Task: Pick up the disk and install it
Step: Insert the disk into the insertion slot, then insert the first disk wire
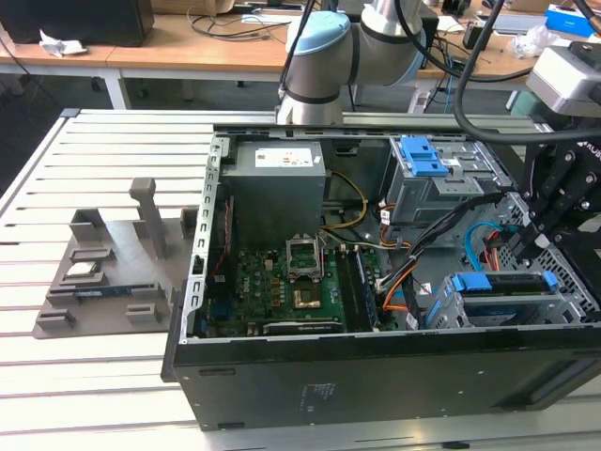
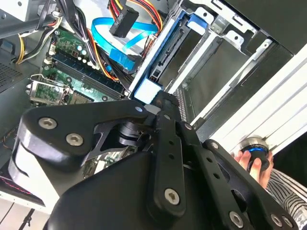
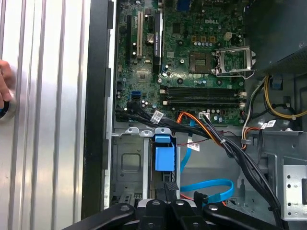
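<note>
- Disk (image 1: pixel 496 282) stands on edge in the metal drive cage (image 1: pixel 563 303), at the exterior view's right of the open computer case (image 1: pixel 376 381). You see its blue frame running along the upper edge.
- End effector (image 1: pixel 528 242) hangs just above one end of the disk, close to the blue frame.
- You cannot tell from these views whether the end effector is apart, together or clamped on anything.
- Beside the cage, you see a flat blue cable (image 3: pixel 213 186) looping over the case floor, and orange and black wires running toward the motherboard (image 1: pixel 291 277).
- A person's hand (image 2: pixel 257 163) grips a blue-ringed knob standing on the slatted tabletop (image 1: pixel 94 376), outside the case.
- A grey fixture (image 1: pixel 103 272) lies on the tabletop, well apart at the exterior view's left.
</note>
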Controlling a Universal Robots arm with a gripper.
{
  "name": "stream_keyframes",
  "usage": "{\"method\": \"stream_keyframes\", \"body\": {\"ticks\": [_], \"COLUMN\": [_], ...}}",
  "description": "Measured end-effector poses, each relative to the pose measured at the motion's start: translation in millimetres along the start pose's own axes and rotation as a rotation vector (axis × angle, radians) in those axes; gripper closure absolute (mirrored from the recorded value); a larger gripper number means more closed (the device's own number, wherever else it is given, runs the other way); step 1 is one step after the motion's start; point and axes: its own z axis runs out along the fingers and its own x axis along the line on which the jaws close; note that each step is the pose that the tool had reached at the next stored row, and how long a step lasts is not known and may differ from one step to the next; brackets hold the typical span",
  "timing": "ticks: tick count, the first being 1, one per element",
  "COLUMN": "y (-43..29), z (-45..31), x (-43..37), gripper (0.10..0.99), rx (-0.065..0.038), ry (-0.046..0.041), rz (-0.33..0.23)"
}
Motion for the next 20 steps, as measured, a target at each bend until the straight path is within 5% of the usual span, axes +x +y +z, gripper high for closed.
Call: {"method": "stream_keyframes", "body": {"ticks": [4, 5, 7, 9, 11, 15, 20], "y": [0.0, -8.4, -21.6, -22.6, -32.4, -35.5, -38.6], "z": [0.1, -0.4, -0.8, -0.4, 0.9, 8.9, 14.5], "x": [0.0, -7.0, -33.5, -36.9, -49.5, -59.9, -60.2], "gripper": [0.980, 0.980, 0.980, 0.980, 0.980, 0.980, 0.980], "rx": [0.000, 0.000, 0.000, 0.000, -0.002, -0.002, -0.002], "ry": [0.0000, 0.0018, 0.0056, 0.0056, 0.0075, 0.0121, 0.0192], "rz": [0.000, 0.000, 0.001, 0.000, 0.001, 0.001, 0.002]}}
